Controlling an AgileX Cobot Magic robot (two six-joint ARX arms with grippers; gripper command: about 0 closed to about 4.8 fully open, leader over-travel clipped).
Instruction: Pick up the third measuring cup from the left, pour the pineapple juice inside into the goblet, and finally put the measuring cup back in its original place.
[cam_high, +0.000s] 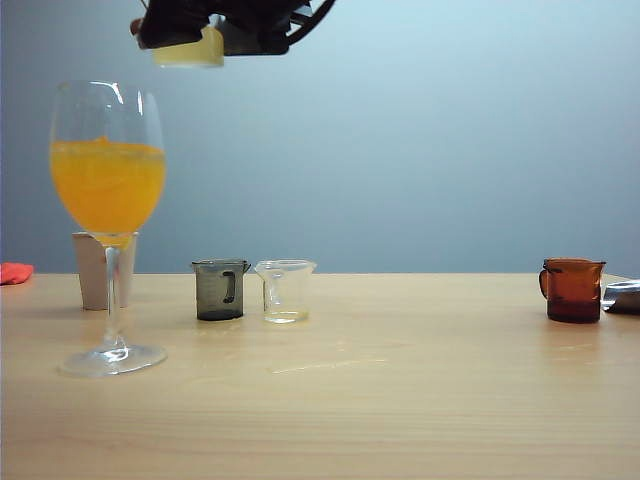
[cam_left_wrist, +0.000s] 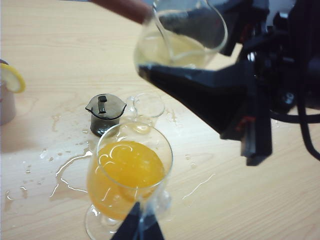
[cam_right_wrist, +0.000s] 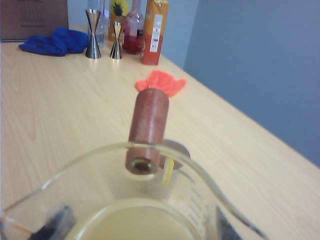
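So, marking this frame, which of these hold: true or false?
1. The right gripper holds a measuring cup of pale yellow juice up in the air. True.
2. The goblet is empty. False: it holds an orange drink.
3. The table around the goblet is dry. False: spilled drops and streaks lie beside the goblet's foot.
4. A grey cup and a clear cup stand side by side on the table. True.
5. The left gripper grips the grey cup. False: it is above the goblet, apart from that cup, with only its tips in view.
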